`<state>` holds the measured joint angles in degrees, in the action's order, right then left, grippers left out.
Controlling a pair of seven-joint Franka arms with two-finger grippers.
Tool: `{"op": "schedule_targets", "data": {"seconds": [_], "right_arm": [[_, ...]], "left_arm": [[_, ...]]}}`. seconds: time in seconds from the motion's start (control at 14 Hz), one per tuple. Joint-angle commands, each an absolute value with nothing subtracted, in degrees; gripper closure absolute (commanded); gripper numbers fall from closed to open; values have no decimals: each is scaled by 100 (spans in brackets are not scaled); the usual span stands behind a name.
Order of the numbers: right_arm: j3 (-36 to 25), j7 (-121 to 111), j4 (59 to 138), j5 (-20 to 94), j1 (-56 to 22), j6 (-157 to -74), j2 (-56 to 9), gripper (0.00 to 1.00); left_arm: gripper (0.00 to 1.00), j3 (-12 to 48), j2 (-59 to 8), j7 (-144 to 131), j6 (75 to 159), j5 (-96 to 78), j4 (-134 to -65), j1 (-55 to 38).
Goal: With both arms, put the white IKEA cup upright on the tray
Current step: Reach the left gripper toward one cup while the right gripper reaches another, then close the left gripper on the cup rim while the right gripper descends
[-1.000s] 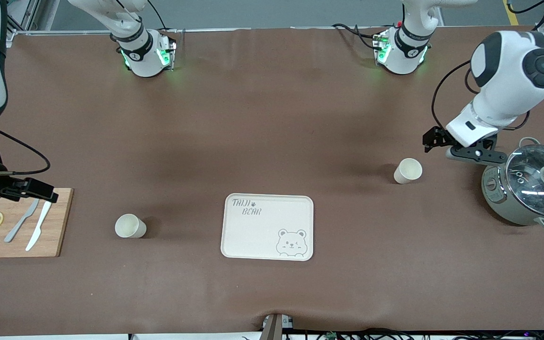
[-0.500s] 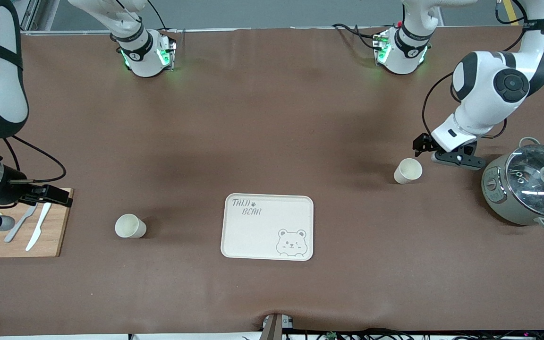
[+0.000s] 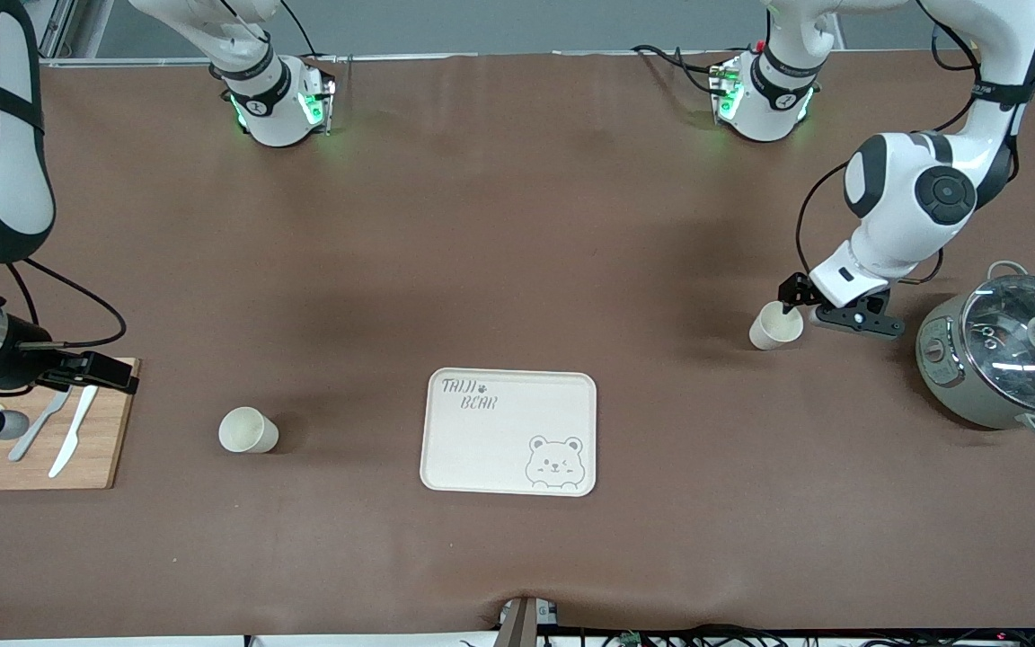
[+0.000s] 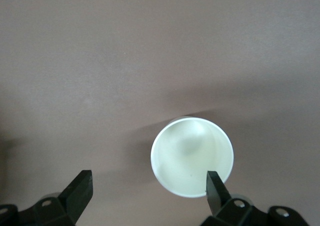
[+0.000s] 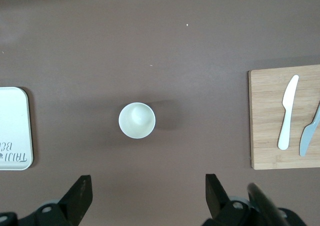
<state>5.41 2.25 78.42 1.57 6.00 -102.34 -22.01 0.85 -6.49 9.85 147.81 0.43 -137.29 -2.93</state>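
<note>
So over the last second we swung the left arm in from beside the pot [image 3: 1007, 358] and brought the left end effector [image 3: 807, 307] down right onto the cup near the left arm's end of the table [image 3: 766, 254]. A second ago it was hanging clear of that cup, closer to the pot; by this moment the fingers were spread wide and, in the left wrist view, one black fingertip [image 4: 215, 186] sat right at the cup's rim while the other stood well off over bare table, so nothing was pinched yet. That cup stood mouth up, well apart from the tray [image 3: 508, 431], which lay empty near the middle of the table toward the front edge. We'd say this meant the left side was basically lined up for a grab and only needed a small shift to straddle the wall. The right end effector [image 3: 77, 370] had only crept a bit, hovering over the cutting board [image 3: 95, 449] at the right arm's end, spread open too, with the second cup [image 3: 248, 429] sitting upright between board and tray, untouched. So neither cup had made it to the tray yet.
</note>
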Motion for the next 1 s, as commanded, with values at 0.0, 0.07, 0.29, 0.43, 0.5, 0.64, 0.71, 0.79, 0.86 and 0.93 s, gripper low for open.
{"op": "schedule_targets", "data": {"seconds": [0.0, 0.07, 0.29, 0.43, 0.5, 0.64, 0.71, 0.79, 0.86, 0.93], "right_arm": [[589, 272, 7963, 97, 580, -10388, -2118, 0], [589, 272, 7989, 97, 571, -10458, -2136, 0], [589, 272, 8349, 97, 571, -10845, -2118, 0], [589, 264, 8385, 88, 554, -10863, -2136, 0], [589, 264, 8437, 88, 545, -10924, -2144, 0], [580, 264, 8586, 53, 527, -11109, -2145, 0], [580, 264, 8587, 53, 527, -11135, -2162, 0], [580, 264, 8596, 53, 527, -11223, -2214, 0], [580, 264, 8674, 53, 527, -11328, -2241, 0], [580, 264, 8814, 53, 536, -11503, -2250, 0]], "left_arm": [[0, 105, -878, 1204, 15160, 35, -13764, -229], [0, 105, -957, 1248, 15239, 35, -13755, -229], [0, 114, -1142, 1318, 15407, 35, -13755, -141], [0, 105, -1239, 1354, 15495, 35, -13737, -132], [0, 105, -1274, 1371, 15582, 35, -13746, -132], [0, 105, -1345, 1371, 15671, 35, -13746, -132], [0, 105, -1353, 1380, 15680, 35, -13746, -132], [0, 105, -1354, 1380, 15680, 35, -13746, -132], [0, 105, -1354, 1380, 15688, 35, -13746, -132], [0, 105, -1354, 1371, 15688, 26, -13746, -132]]}}
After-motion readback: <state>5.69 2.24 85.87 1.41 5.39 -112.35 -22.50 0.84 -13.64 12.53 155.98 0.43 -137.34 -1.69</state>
